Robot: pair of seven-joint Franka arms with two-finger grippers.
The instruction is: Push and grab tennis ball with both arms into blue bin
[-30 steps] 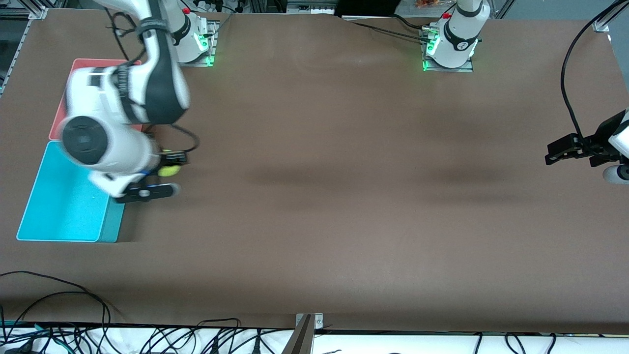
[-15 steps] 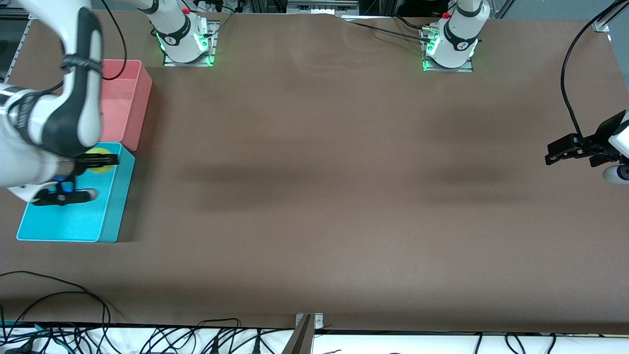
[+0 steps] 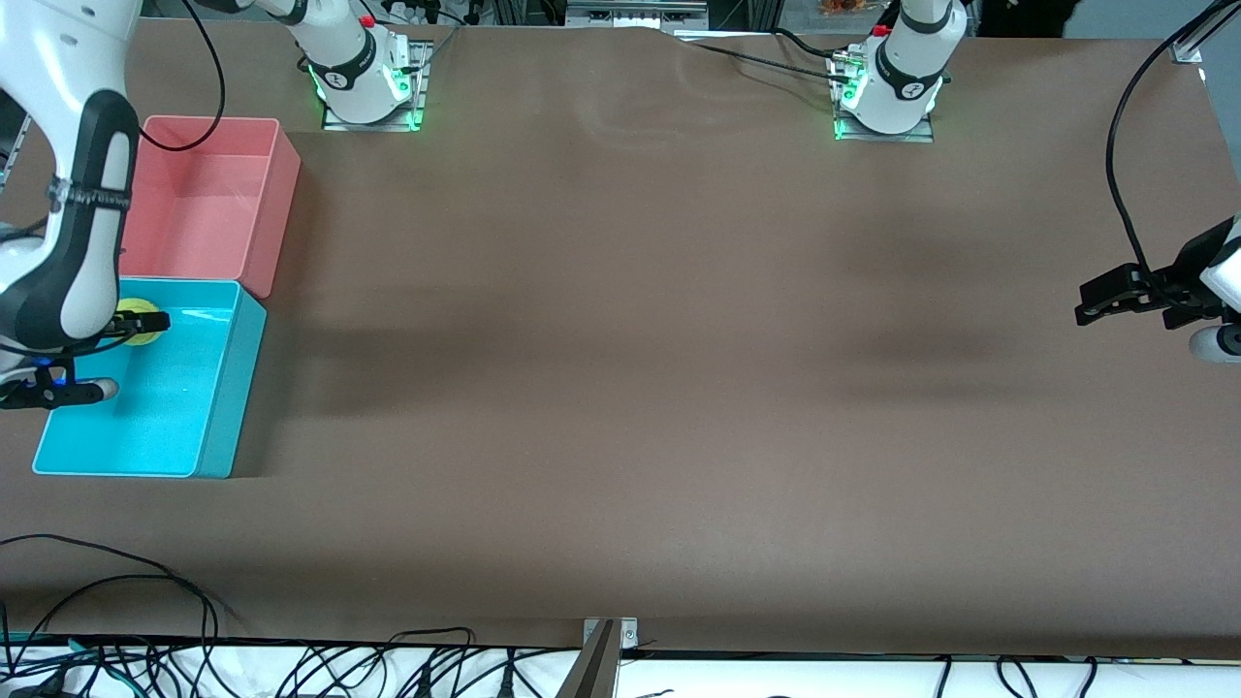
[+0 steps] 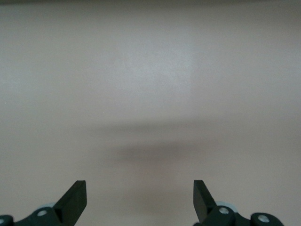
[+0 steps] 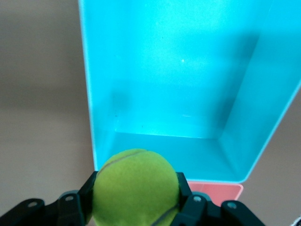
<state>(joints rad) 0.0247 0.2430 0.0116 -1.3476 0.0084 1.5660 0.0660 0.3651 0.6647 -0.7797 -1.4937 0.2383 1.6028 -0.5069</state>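
Tennis ball [image 5: 136, 188]: we are seeing one fuzzy yellow-green ball with a thin curved seam, and the right tool [image 5: 136, 190] is clamping it between its two black fingers, up in the air over the blue bin [image 3: 218, 388]. We are counting two bins. The blue one is a smooth rectangular plastic tub, bright cyan inside with teal sides. A pink tub [image 3: 267, 208] of the same shape is sitting just beside it, farther from the front camera. The right arm [image 3: 82, 223] is covering one edge of the blue bin. The left tool [image 4: 140, 200] is waiting with its fingers apart over bare brown tabletop [image 3: 630, 388] at the left arm's end, well apart from both bins.
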